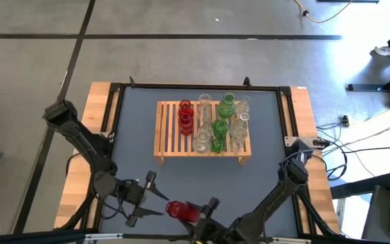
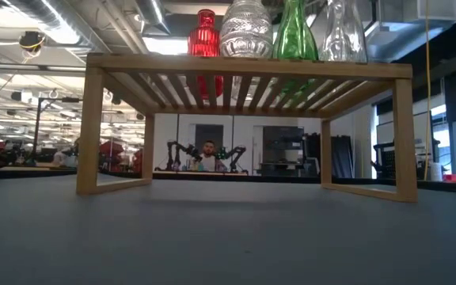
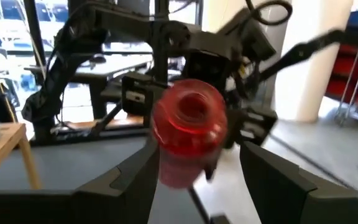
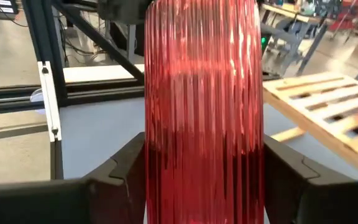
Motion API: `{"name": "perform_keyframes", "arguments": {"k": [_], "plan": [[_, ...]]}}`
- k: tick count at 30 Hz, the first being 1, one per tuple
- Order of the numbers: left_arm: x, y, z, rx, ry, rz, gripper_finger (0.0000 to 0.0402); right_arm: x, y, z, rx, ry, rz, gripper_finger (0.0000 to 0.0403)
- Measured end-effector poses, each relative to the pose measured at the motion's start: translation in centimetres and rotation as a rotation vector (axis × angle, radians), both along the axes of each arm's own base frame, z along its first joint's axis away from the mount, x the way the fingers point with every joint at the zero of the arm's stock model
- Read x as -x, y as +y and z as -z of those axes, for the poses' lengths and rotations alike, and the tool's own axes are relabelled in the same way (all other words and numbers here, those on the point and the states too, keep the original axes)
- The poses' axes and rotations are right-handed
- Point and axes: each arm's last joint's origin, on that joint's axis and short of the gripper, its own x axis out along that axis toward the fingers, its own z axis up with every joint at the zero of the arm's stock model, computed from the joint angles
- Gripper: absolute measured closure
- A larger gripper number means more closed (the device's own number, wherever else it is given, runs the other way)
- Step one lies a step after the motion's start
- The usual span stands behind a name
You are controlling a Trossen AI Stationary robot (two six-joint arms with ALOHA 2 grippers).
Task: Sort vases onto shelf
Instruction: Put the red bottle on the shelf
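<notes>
The shelf (image 1: 171,129), a low rack of light wood slats, stands in the middle of the grey table and fills the low view (image 2: 244,65). Red (image 1: 185,115), clear (image 1: 202,139) and green (image 1: 226,107) vases stand upright on its slats. Near the table's front edge my right gripper (image 1: 200,211) is shut on one more red ribbed vase (image 1: 180,211), which lies level above the mat. My left gripper (image 1: 146,198) stands open just left of it, facing the vase's mouth (image 3: 190,107). Its fingers (image 3: 129,180) touch nothing. My right gripper pinches the red vase's ribbed body (image 4: 204,155) between its two fingers (image 4: 126,174), one on either side. The fingers come about level from the table's right and lie across the vase. The vase is lifted clear of the table, lying about level with its mouth toward my left gripper.
Black frame rails (image 1: 117,102) and bare wooden strips (image 1: 97,108) border the grey mat. Open mat (image 1: 202,176) lies between the shelf and the grippers. Beyond the table in the low view, a person (image 2: 208,154) sits among other robot arms.
</notes>
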Motion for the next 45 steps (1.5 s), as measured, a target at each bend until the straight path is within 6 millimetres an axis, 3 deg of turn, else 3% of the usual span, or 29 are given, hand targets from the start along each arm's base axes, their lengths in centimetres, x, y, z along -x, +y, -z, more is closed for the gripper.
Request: {"name": "perform_keyframes", "arguments": {"k": [8, 18, 22, 27, 37, 45], "plan": [[-1.4, 0.5, -0.1, 0.056, -0.063, 0.059, 0.0180, -1.1, -0.6, -0.4, 0.062, 0.007, -0.013, 0.0196], [-1.4, 0.5, -0.6, 0.041, -0.112, 0.065, 0.0121, -2.4, -1.8, -0.6, 0.060, 0.008, -0.007, 0.0195], [-1.5, 0.6, -0.6, 0.021, -0.127, 0.053, 0.0117, -2.7, -2.1, -0.8, 0.068, -0.007, 0.012, 0.0194], [-1.5, 0.7, -0.7, 0.021, -0.128, 0.025, 0.0141, -3.0, -2.4, -0.8, 0.077, -0.011, 0.028, 0.0194], [-1.5, 0.8, -1.0, 0.019, -0.151, 0.013, 0.0239, -3.6, -2.9, -1.1, 0.077, -0.021, 0.027, 0.0172], [-1.6, 0.8, -0.9, 0.016, -0.147, 0.015, 0.0252, -3.8, -3.1, -1.1, 0.117, 0.015, 0.002, 0.0119]]}}
